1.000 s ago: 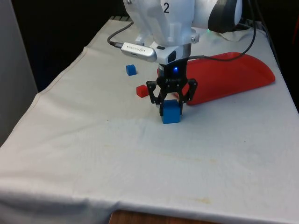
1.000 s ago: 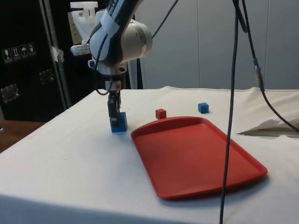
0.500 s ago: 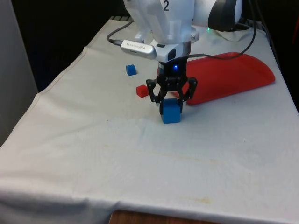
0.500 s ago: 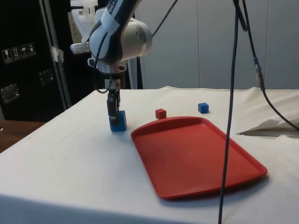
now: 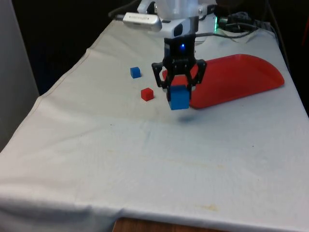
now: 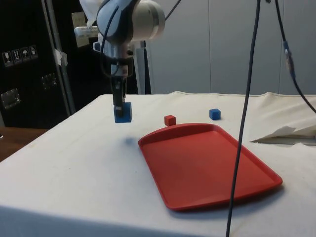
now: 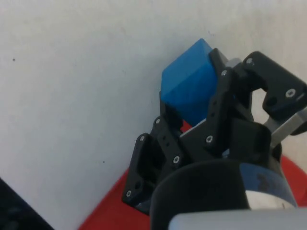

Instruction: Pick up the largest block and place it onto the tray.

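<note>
Blue and biggest of the three, the block (image 5: 179,98) is held clamped in the pincer (image 5: 179,93) clear above the cloth (image 5: 145,159), so the pick is judged done and only the carry to the tray (image 6: 207,163) beside it and the release are left.

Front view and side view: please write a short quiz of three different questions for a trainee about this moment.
1. True or false: the large blue block rests on the cloth.
2. What does the claw hold? A) the small red block B) the large blue block C) the small blue block
3. Fill in: in the front view, the red tray lies toward that view's ____ of the claw.

Key:
1. False; it hangs above the cloth, with its shadow below.
2. B
3. right
</note>
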You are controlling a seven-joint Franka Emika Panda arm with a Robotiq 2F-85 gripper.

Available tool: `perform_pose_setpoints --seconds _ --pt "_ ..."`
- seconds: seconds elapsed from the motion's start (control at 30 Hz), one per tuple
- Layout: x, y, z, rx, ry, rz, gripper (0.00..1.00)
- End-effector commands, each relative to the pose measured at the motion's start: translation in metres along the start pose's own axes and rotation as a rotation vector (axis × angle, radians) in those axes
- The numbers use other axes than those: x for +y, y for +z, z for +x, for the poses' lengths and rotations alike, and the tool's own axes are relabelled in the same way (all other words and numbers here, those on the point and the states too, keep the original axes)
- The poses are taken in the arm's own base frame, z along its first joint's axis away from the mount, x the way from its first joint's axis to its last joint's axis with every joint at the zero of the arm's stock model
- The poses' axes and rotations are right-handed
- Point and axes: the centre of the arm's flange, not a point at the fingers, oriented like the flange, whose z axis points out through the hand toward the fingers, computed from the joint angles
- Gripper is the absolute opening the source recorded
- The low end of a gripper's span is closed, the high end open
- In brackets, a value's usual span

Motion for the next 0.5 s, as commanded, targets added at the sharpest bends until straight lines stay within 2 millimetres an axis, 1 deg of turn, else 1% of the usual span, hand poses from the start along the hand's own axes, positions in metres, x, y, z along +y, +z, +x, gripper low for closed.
perform_pose_setpoints --seconds 0.0,0.03,0.13,0.17,0.2,0.27,0.3,0.47 --pt "0.000 -0.003 0.000 0.002 0.000 0.001 0.00" --pt "0.001 -0.010 -0.002 -0.005 0.002 -0.005 0.00" --pt "0.001 -0.020 -0.003 0.000 0.000 0.000 0.00" --pt "0.001 -0.027 -0.004 0.005 -0.001 0.003 0.00" --pt "0.001 -0.027 -0.004 0.005 -0.001 0.003 0.00" --pt "-0.001 -0.037 -0.004 0.009 -0.005 0.006 0.00" --pt "-0.001 -0.035 -0.002 0.017 -0.008 0.016 0.00" --pt "-0.008 -0.052 -0.010 0.016 -0.007 0.018 0.00"
